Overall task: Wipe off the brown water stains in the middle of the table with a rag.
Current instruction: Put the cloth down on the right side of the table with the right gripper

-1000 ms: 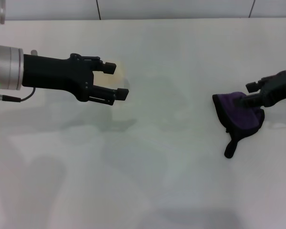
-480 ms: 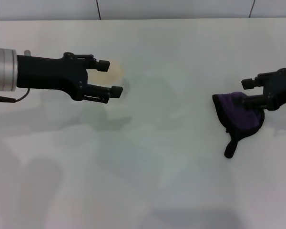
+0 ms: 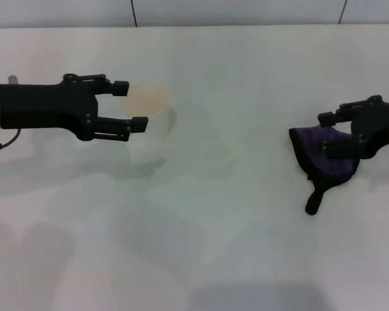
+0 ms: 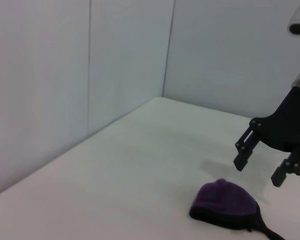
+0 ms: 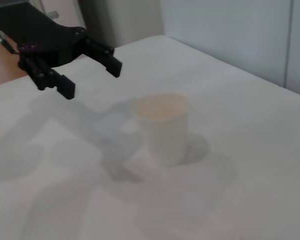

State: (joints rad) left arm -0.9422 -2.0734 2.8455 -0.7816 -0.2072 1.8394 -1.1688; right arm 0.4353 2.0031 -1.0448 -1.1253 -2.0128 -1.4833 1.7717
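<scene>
The rag (image 3: pixel 336 167), dark purple with a black tail, lies on the white table (image 3: pixel 233 233) at the right. It also shows in the left wrist view as the rag (image 4: pixel 222 200). My right gripper (image 3: pixel 325 135) hovers open just above it, and the right gripper (image 4: pixel 259 172) clearly stands clear of the cloth. At the left, my left gripper (image 3: pixel 135 103) is open beside a white paper cup (image 3: pixel 149 139), not touching it. The brown water stains are out of view.
The paper cup (image 5: pixel 165 135) stands upright left of centre and holds orange-brown liquid. The left gripper (image 5: pixel 92 79) hangs beyond it in the right wrist view. A wall runs along the table's far edge.
My left gripper has drawn back to the left, uncovering the cup. My right gripper has shifted left and higher, over the rag.
</scene>
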